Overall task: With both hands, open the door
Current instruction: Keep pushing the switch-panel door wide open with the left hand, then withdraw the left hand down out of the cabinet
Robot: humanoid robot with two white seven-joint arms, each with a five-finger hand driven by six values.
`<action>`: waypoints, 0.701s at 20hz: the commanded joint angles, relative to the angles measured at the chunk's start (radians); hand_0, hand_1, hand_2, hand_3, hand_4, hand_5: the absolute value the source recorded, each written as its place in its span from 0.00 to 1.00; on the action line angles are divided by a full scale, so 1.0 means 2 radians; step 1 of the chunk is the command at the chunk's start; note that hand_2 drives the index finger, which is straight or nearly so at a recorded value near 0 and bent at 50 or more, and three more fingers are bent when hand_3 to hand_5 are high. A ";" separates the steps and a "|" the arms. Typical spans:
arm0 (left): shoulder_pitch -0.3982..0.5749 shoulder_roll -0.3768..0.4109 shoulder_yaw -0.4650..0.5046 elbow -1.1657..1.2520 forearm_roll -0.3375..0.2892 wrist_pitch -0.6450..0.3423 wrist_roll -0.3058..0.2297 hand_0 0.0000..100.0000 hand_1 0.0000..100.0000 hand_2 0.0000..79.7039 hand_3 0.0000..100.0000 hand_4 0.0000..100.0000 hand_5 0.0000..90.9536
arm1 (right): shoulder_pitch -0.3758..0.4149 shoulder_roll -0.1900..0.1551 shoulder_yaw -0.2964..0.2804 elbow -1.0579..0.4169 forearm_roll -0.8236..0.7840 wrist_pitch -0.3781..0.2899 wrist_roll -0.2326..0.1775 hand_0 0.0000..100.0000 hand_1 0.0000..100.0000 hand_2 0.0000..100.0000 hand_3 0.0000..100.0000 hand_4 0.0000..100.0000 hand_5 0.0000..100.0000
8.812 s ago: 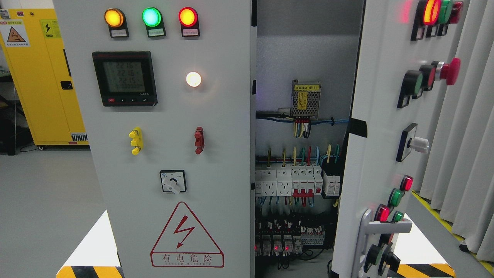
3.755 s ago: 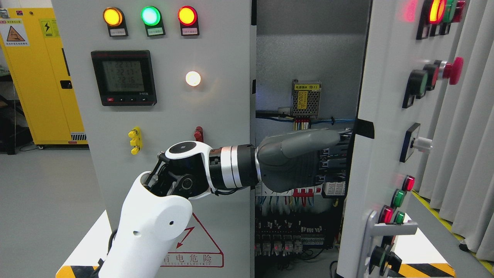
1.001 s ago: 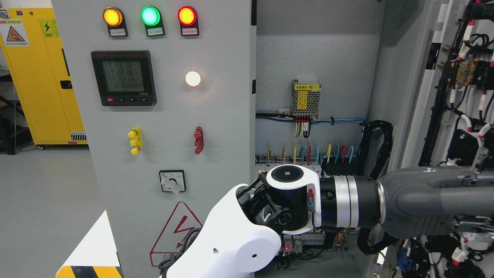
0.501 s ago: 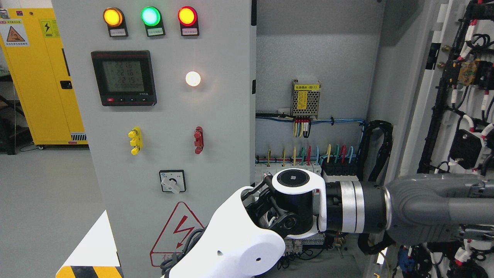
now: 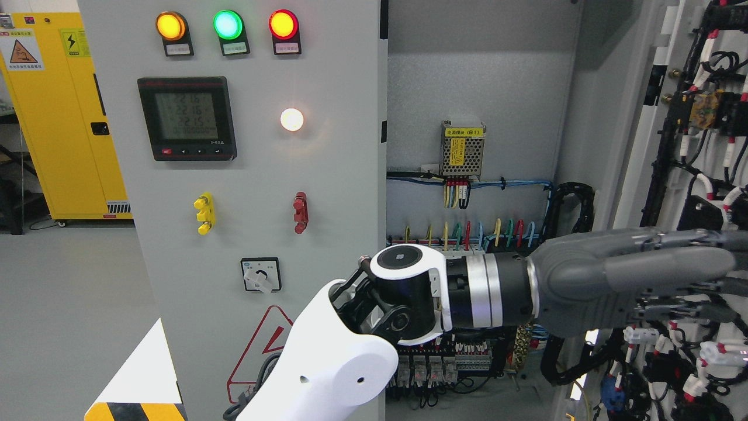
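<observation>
- Straight ahead, a grey electrical cabinet (image 5: 467, 88) is seen standing on a pale grey floor (image 5: 64, 304), with a yellow safety cabinet (image 5: 64, 117) set against the wall at far left.
- The left door (image 5: 257, 175) of the grey cabinet is shut and carries amber, green and red lamps, a digital meter (image 5: 187, 118) and a rotary switch (image 5: 260, 275) above a red warning triangle.
- The right door (image 5: 689, 146) is swung wide open at the picture's right, so that its wired inner face (black looms, white-tagged leads) is turned toward the camera.
- Inside, a power supply (image 5: 463, 149) and rows of coloured wires are exposed.
- The left hand (image 5: 637, 280) is reached across from the lower left, its grey fingers (image 5: 672, 260) stretched out flat against or just before the open door's inner face; nothing is grasped.
</observation>
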 commanded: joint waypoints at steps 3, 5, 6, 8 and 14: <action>0.237 0.099 0.102 -0.104 -0.114 0.001 -0.002 0.12 0.56 0.00 0.00 0.00 0.00 | 0.000 -0.002 -0.001 -0.007 0.000 0.000 0.000 0.00 0.50 0.04 0.00 0.00 0.00; 0.303 0.105 0.123 -0.104 -0.154 0.001 -0.002 0.12 0.56 0.00 0.00 0.00 0.00 | 0.000 -0.002 -0.001 -0.008 0.000 0.000 0.000 0.00 0.50 0.04 0.00 0.00 0.00; 0.332 0.109 0.128 -0.104 -0.167 -0.001 -0.001 0.12 0.56 0.00 0.00 0.00 0.00 | 0.000 -0.002 -0.001 -0.007 0.000 0.000 0.000 0.00 0.50 0.04 0.00 0.00 0.00; 0.397 0.119 0.131 -0.104 -0.173 -0.003 0.000 0.12 0.56 0.00 0.00 0.00 0.00 | 0.000 -0.002 -0.001 -0.007 0.000 0.000 0.000 0.00 0.50 0.04 0.00 0.00 0.00; 0.585 0.127 0.138 -0.081 -0.174 -0.031 0.099 0.12 0.56 0.00 0.00 0.00 0.00 | 0.000 -0.003 -0.002 -0.007 0.000 0.000 0.000 0.00 0.50 0.04 0.00 0.00 0.00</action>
